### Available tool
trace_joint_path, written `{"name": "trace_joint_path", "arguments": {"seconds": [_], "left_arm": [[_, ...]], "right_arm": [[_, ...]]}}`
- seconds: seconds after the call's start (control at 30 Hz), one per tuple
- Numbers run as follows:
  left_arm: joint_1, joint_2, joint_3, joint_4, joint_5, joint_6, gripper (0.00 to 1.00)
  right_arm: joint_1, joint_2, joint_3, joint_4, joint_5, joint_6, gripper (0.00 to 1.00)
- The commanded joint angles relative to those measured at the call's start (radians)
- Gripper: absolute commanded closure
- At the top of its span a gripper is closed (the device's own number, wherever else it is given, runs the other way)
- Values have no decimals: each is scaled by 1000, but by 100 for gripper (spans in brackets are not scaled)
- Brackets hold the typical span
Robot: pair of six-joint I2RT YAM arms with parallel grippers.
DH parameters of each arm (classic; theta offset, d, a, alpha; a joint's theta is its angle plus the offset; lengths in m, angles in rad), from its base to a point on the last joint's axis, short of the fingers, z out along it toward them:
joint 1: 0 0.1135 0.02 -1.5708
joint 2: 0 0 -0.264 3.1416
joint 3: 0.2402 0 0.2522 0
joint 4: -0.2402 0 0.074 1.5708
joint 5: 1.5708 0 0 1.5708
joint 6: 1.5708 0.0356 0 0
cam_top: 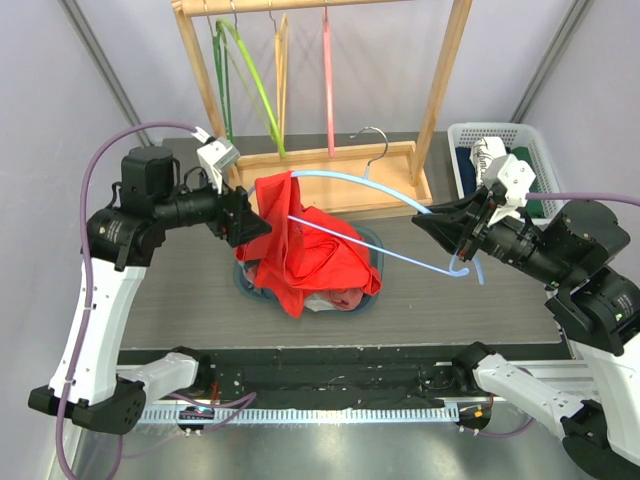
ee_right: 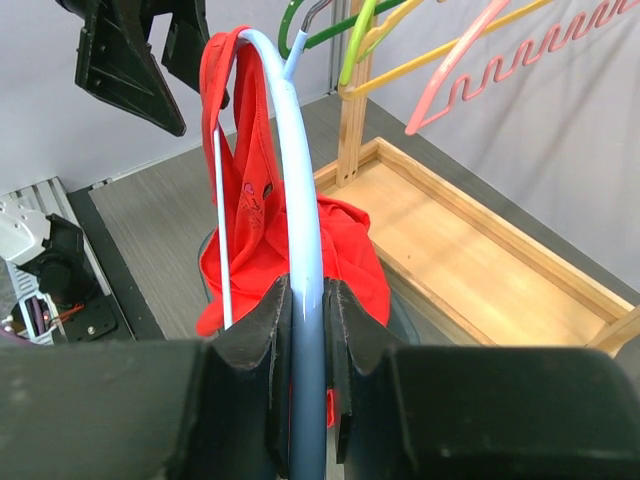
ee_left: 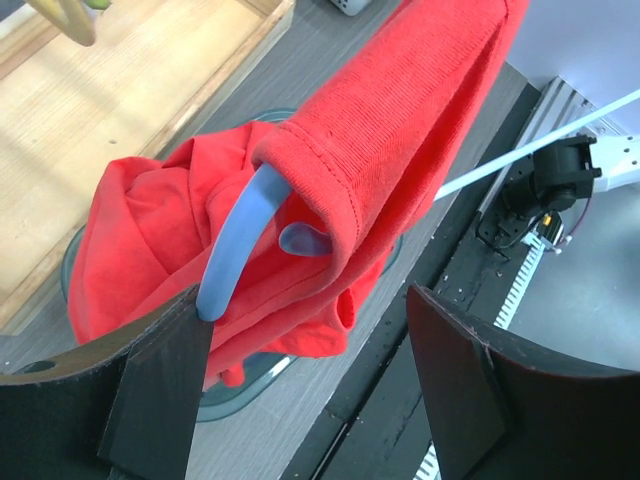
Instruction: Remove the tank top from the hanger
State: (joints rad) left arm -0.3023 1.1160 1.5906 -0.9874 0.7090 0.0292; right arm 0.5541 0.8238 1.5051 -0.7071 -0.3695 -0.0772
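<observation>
Reaching in from the left edge of the counter (cam_top: pixel 180 300), the left gripper (cam_top: pixel 247 218) has its jaws spread wide; opposite, from the right edge, the right gripper (ee_right: pixel 305 300) has its jaws clamped on the hanger (ee_right: pixel 298 180).

No text can be read anywhere. A small dark print (ee_right: pixel 250 192) sits inside the neck of the red fabric tank top (ee_right: pixel 345 250), too blurred to make out.
</observation>
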Motion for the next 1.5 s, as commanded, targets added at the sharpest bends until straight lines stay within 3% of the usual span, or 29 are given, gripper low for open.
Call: {"name": "trace_joint_path", "arguments": {"seconds": [0.0, 0.17, 0.3, 0.4, 0.53, 0.63, 0.7, 0.83, 0.87, 1.0, 1.13, 1.27, 1.47], "left_arm": [[-63, 8, 25, 130, 351, -72, 23], [-64, 25, 63, 118, 290, -58, 27], [-61, 31, 224, -3, 172, 66, 9], [-57, 8, 276, -74, 113, 133, 6], [-51, -44, 255, -85, 199, 133, 3], [-52, -114, 152, 25, 259, 103, 0], [-52, -224, 39, 218, 229, 69, 0], [-51, -289, -31, 360, 20, -8, 0], [-52, -286, -21, 360, -144, 0, 0], [-52, -278, -47, 336, -455, 144, 0], [-51, -268, -153, 221, -448, 245, 0], [-50, -249, -230, 211, -447, 170, 0], [-51, -220, -130, 262, -320, 74, 0]], "right_arm": [[10, 64, -94, 202, -75, 22, 99], [21, 15, -225, 345, -88, -47, 99], [44, -9, -253, 336, 21, -134, 99], [52, -23, -264, 328, 55, -176, 98], [53, -20, -275, 324, 69, -205, 98], [55, -9, -286, 324, 67, -213, 98], [56, -12, -295, 330, 69, -214, 98], [58, -20, -309, 342, 61, -208, 99], [58, -22, -310, 340, 64, -208, 99], [59, -58, -303, 327, 82, -213, 99], [60, -112, -275, 287, 132, -226, 98], [59, -176, -269, 270, 178, -234, 98], [58, -212, -286, 242, 288, -312, 98]]}}
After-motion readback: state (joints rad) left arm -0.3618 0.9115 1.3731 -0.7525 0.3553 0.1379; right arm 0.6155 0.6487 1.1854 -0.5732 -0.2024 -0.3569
